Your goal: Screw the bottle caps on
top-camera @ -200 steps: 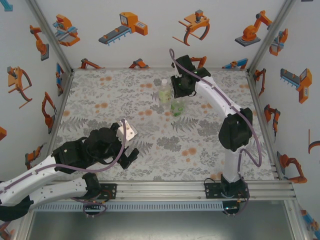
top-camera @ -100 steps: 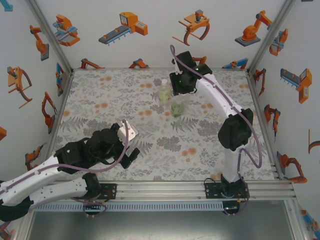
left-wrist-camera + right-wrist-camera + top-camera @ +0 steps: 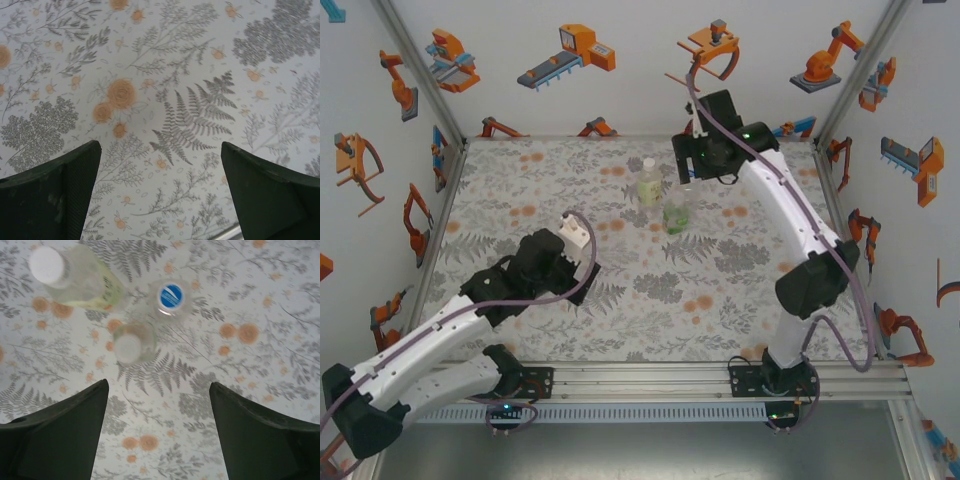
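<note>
**A:** Where do the bottles stand?

**B:** All three are in a tight cluster on the far half of the table (image 3: 520,180), a little right of centre. Looking straight down from the right wrist view, the yellow-green labelled bottle (image 3: 87,287) wears a white cap (image 3: 46,264). The clear bottle (image 3: 186,310) to its right has a blue cap (image 3: 171,296). The greenish bottle (image 3: 147,337), nearer us, has a pale cap (image 3: 128,347). Every mouth looks covered, though I can't tell how tight any cap sits.

**A:** What has just changed?

**B:** A second ago the right gripper (image 3: 158,384) was down at the cluster, just above the greenish bottle. Now it has lifted off toward the far right. Its fingers are released, spread wide with nothing between them, and the bottles lie below, apart from them.

**A:** And the other arm?

**B:** The left gripper (image 3: 160,145) is also spread wide and empty, over bare patterned table near left of centre. That arm has reached further out than before, but it is well apart from the bottles.

**A:** What does that mean for the job?

**B:** Letting go and rising looks to me like the end of a twist. With all three bottles capped, the task seems done or nearly so, unless one cap needs another turn.
</note>
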